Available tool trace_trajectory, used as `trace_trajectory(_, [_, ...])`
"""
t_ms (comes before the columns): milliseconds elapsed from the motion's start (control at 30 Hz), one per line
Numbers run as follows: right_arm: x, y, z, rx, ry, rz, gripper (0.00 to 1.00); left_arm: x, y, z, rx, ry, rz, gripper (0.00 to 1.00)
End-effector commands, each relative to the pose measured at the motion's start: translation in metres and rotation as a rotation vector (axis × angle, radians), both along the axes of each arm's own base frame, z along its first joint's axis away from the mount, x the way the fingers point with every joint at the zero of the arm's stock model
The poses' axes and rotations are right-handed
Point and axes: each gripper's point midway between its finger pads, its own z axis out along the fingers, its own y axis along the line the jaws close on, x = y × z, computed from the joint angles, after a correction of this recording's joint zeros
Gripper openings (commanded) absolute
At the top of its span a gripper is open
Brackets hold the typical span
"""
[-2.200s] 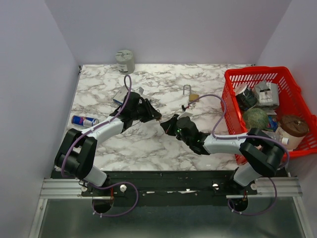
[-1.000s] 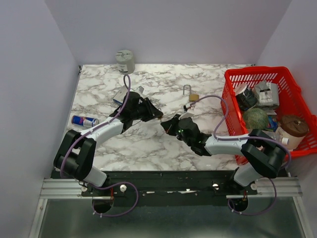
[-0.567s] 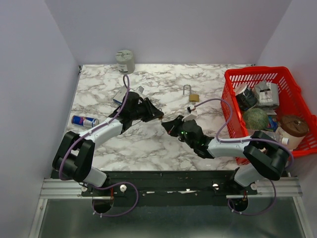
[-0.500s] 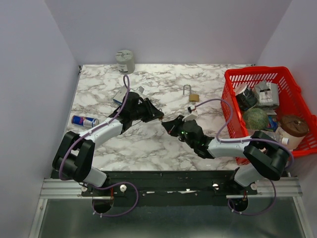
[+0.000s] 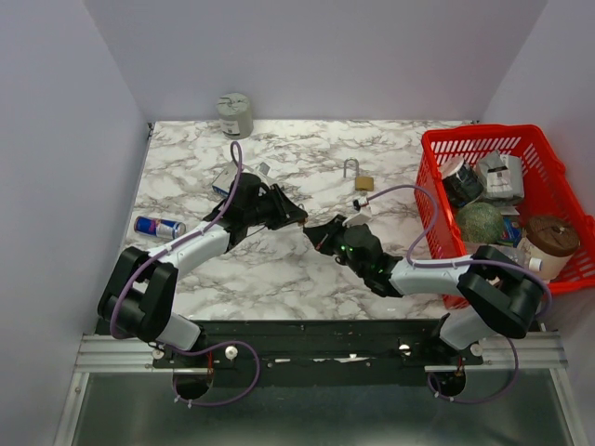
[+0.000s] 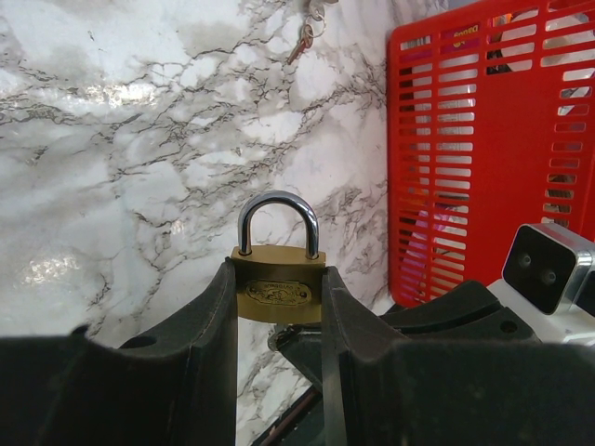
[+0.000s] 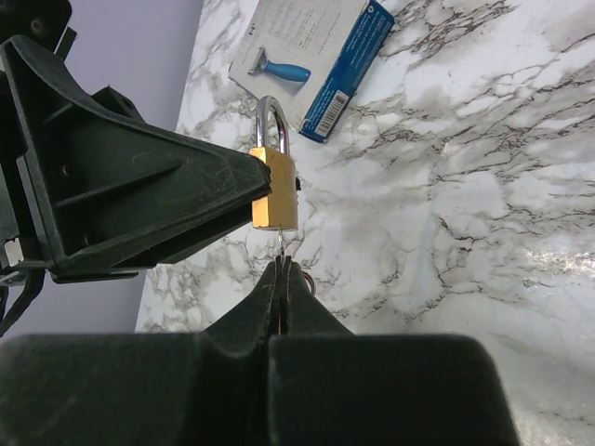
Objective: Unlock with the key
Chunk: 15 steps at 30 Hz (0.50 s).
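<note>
We see the left gripper point(image 6: 278, 275) clamped partway closed on the brass body of the padlock point(image 6: 277, 293). One finger presses each side of the body, and the steel shackle stands upright and seated above the fingertips. The padlock is held in the air over the middle of the marble desk point(image 5: 279, 269), not resting on it.

The right gripper point(image 7: 282, 270) meets it from the opposite side. Its jaws are pressed fully together on the key point(image 7: 282, 248), of which we see only a thin sliver of blade. That sliver reaches up to the underside of the padlock body. We cannot tell how far the blade sits in the keyway.

A second padlock point(image 5: 361, 180) lies on the desk further back. To the right of it is a red basket point(image 5: 437, 149) of assorted items. A razor box point(image 7: 316, 65) lies flat behind the left gripper, and a blue can point(image 5: 158, 226) lies near the left edge.
</note>
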Motion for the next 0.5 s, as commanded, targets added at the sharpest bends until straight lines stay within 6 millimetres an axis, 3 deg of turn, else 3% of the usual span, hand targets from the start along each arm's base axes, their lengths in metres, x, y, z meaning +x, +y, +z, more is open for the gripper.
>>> trace_trajectory(0, [0.023,-0.004,0.023,0.023,-0.075,-0.092,0.01,-0.013,-0.006,0.01,-0.047,0.001,-0.049,0.0])
trace_trajectory(467, [0.04,-0.01,0.032,-0.031,-0.136,-0.129,0.01,-0.017,-0.009,0.011,-0.061,0.003,-0.061,0.0])
